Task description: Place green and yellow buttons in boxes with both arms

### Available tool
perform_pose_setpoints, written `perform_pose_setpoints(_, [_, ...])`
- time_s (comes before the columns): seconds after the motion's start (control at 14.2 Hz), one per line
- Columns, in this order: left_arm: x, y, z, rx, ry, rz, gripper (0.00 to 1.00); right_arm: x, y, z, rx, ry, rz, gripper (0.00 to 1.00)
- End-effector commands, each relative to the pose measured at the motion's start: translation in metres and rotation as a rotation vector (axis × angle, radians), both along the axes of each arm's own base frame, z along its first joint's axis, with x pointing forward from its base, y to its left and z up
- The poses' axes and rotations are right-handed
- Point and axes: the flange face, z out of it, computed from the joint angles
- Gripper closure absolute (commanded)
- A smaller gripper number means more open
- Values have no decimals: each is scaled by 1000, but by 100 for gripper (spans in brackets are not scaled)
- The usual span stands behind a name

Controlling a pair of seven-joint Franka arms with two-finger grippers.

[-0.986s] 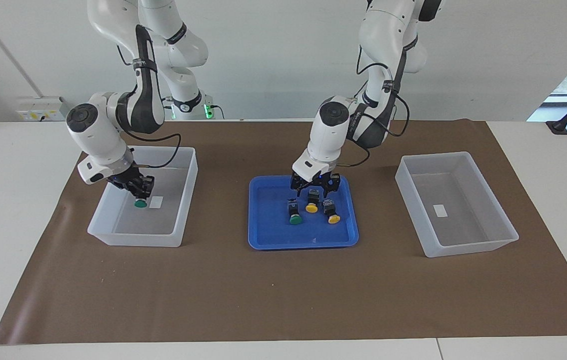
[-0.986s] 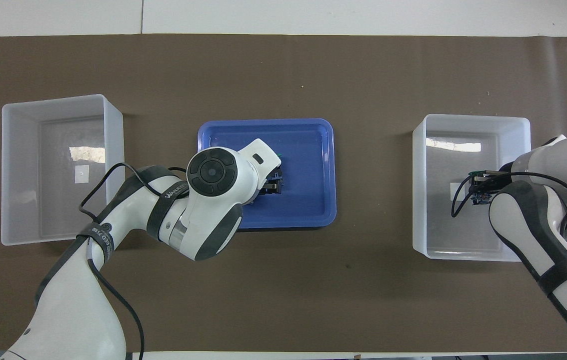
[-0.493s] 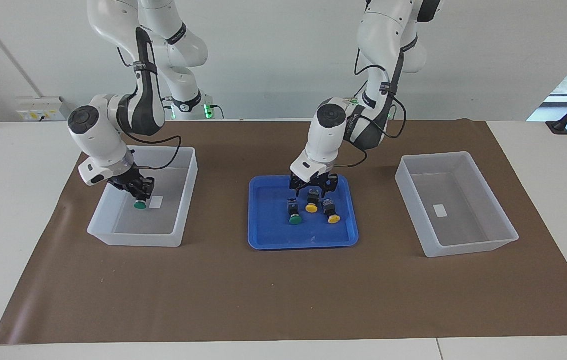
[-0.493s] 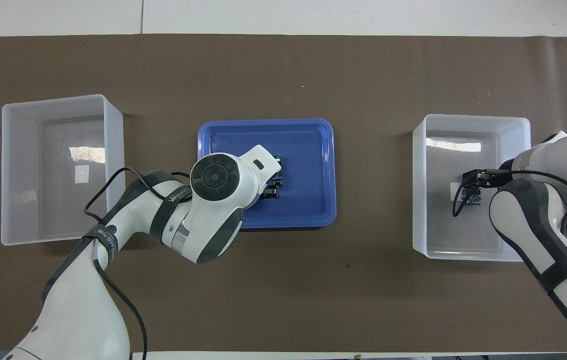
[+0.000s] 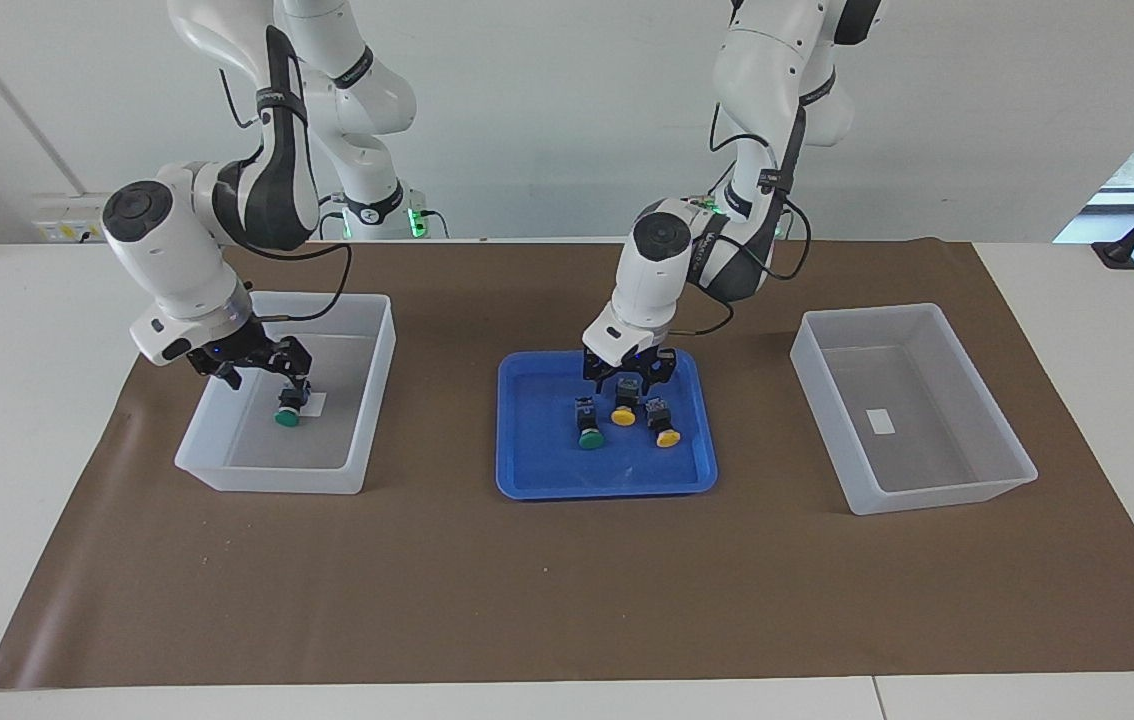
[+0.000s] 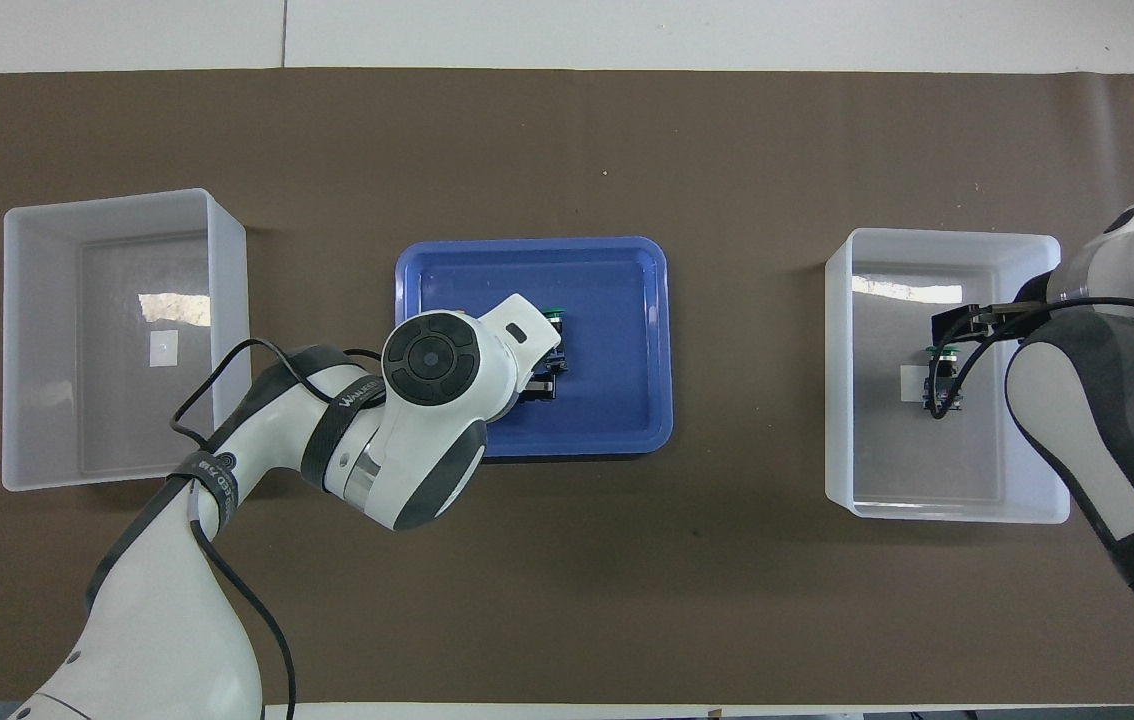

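Observation:
A green button [image 5: 287,412] [image 6: 943,368] lies on the floor of the box [image 5: 379,330] [image 6: 937,238] at the right arm's end, beside its white label. My right gripper [image 5: 267,374] [image 6: 957,322] hangs open just above it, holding nothing. In the blue tray [image 5: 537,468] [image 6: 627,405] stand a green button [image 5: 588,428] [image 6: 553,318] and two yellow buttons [image 5: 624,410] [image 5: 665,430]. My left gripper [image 5: 630,378] is down in the tray at the black body of the yellow button nearest the robots. Its wrist hides the yellow buttons from above. The other box [image 5: 927,492] [image 6: 127,198] holds only its label.
A brown mat [image 5: 567,600] covers the table under the tray and both boxes. The base of my right arm, with a green light [image 5: 382,205], stands at the table's edge on the robots' side. White table surface borders the mat at each end.
My right gripper opened and rose, leaving the green button on the box floor. My left gripper stayed low over the yellow button in the tray and narrowed around it.

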Motion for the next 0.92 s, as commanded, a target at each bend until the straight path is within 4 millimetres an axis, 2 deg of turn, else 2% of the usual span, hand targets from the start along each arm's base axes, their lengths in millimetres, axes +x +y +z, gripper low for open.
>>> perform_pose_setpoints(0.0, [-6,0,-4,-12,-6,21,46,-3,13,8,13,6,53,0])
perform_pose_setpoints(0.07, [-5,1,-4,-10,-5,24,58,-4,20,11,11,5,70,0])
perform_pose_setpoints(0.21, [-5,1,-4,-10,-5,26,94,1,37,18,13,-12,113,0])
perform_pose_setpoints(0.28, [-5,1,-3,-10,-5,26,100,6,59,27,13,-24,147,0])
perform_pose_setpoints(0.35, [-5,0,-2,-9,-4,25,100,8,71,33,14,-17,166,0])
perform_pose_setpoints(0.42, [-4,0,1,-9,-4,25,100,11,75,36,14,-12,160,0])
perform_pose_setpoints(0.49, [-5,0,13,-12,-8,30,100,13,88,41,16,-16,167,0])
perform_pose_setpoints(0.63, [-6,9,74,6,14,46,100,15,108,44,17,-26,173,0])
perform_pose_setpoints(0.7, [-5,14,113,7,37,58,100,15,124,45,17,-29,163,0])
perform_pose_setpoints(0.77, [3,29,149,-8,57,85,100,15,134,48,19,-34,138,0])
perform_pose_setpoints(0.85, [17,59,184,-12,67,130,100,14,149,49,44,-38,116,0])
